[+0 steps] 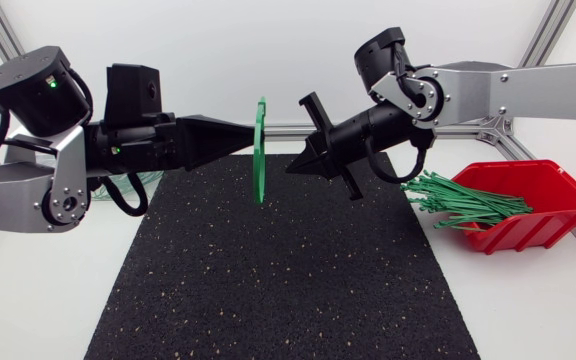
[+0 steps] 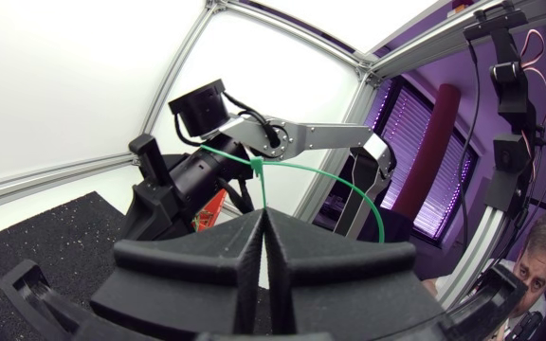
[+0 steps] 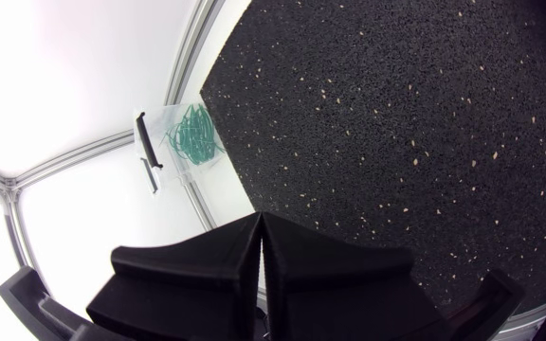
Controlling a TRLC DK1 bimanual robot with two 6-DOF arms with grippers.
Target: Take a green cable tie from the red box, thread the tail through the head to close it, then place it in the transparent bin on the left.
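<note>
Closed-up green cable tie held over the black mat
Left gripper is clamped on it, loop standing upright; right gripper sits just beside it, jaws pressed together.

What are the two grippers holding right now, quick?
Left gripper: shut on the green cable tie.
Right gripper: shut, holding nothing.

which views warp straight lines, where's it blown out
Head view: straight lines, even light on the mat. Left wrist view: frame bars bow, wall glares beyond the cable tie. Right wrist view: mat edge curves, table washes out around the transparent bin.
</note>
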